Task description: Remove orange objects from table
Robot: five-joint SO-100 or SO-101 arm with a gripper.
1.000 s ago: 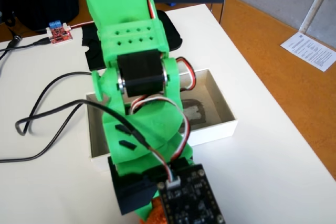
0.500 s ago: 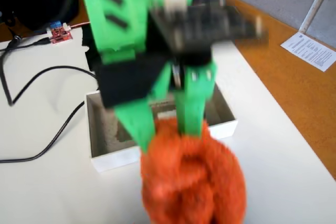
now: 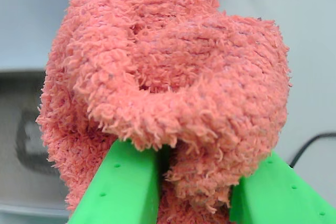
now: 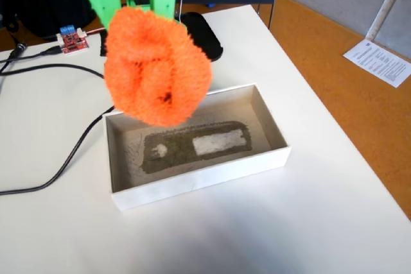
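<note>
Your green pincer [image 3: 194,192] was clenched on the orange terry bundle [image 3: 168,87], its fingers pressed into the folds. Only the fixed view showed the bundle [image 4: 156,68] held in the air over the white box [image 4: 199,178] on the worktop [image 4: 289,235].

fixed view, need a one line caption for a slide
Green gripper holds the orange terry-cloth bundle in the air above the shallow white box on the white table.

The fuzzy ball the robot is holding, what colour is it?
Bright orange. The fuzzy ball shows best in the fixed view.
</note>
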